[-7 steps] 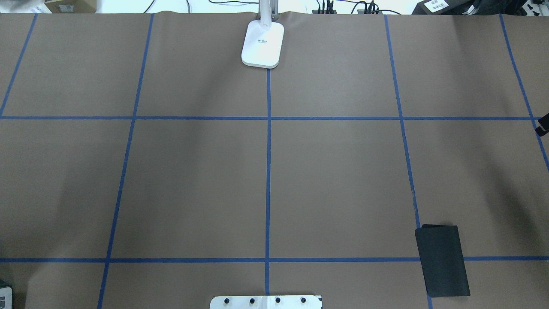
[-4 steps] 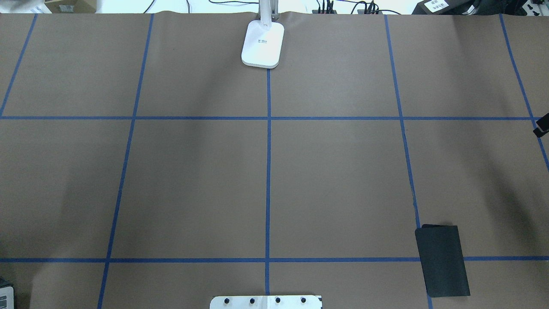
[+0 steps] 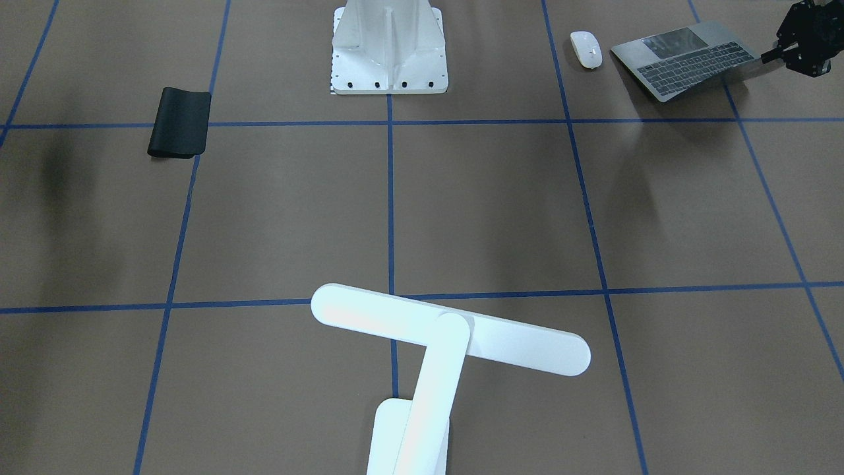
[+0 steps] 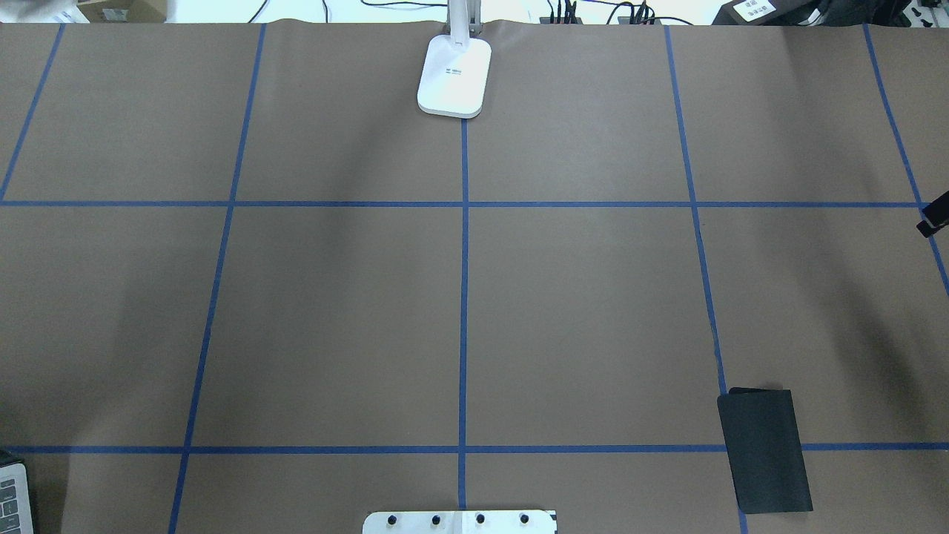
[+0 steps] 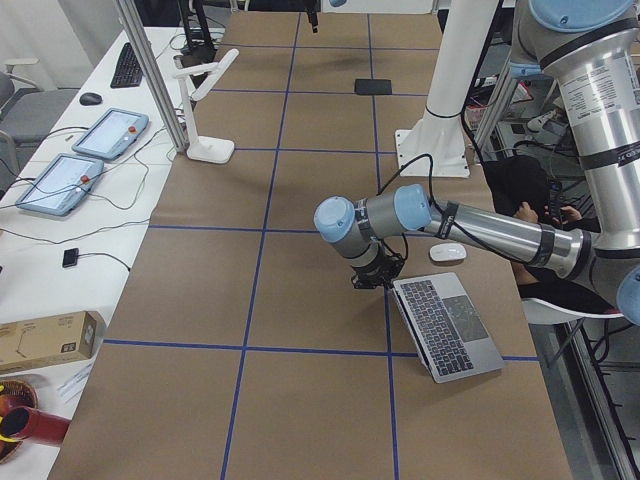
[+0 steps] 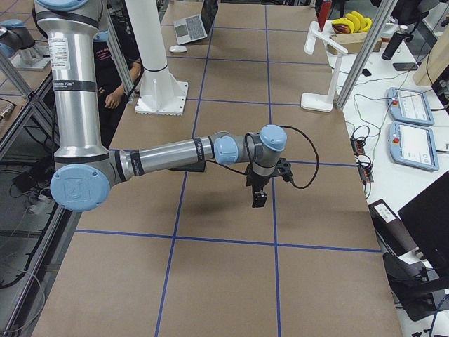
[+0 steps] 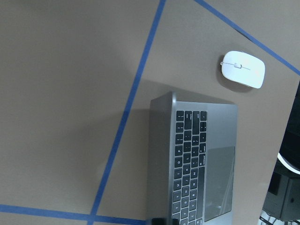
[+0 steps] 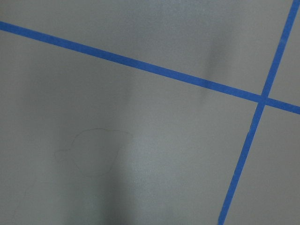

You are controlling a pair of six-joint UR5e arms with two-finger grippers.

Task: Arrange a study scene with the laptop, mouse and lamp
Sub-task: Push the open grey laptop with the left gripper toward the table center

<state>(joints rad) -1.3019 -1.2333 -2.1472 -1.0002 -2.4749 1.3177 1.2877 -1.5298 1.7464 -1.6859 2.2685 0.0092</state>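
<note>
The grey laptop lies open, keys up, near the robot's base on its left side. It also shows in the left wrist view and at the overhead view's bottom left corner. My left gripper is at the laptop's edge and looks shut on it. The white mouse lies beside the laptop, apart from it. The white lamp stands at the table's far middle edge, and its base shows from overhead. My right gripper hangs over bare table at the right edge; I cannot tell if it is open or shut.
A black mat lies flat on the robot's right side, near the base. The white ribbed pedestal stands at the table's near middle edge. Blue tape lines cross the brown tabletop.
The laptop's corner has slid further into the overhead view at the bottom left. The right gripper's tip has drifted slightly away from the right edge.
</note>
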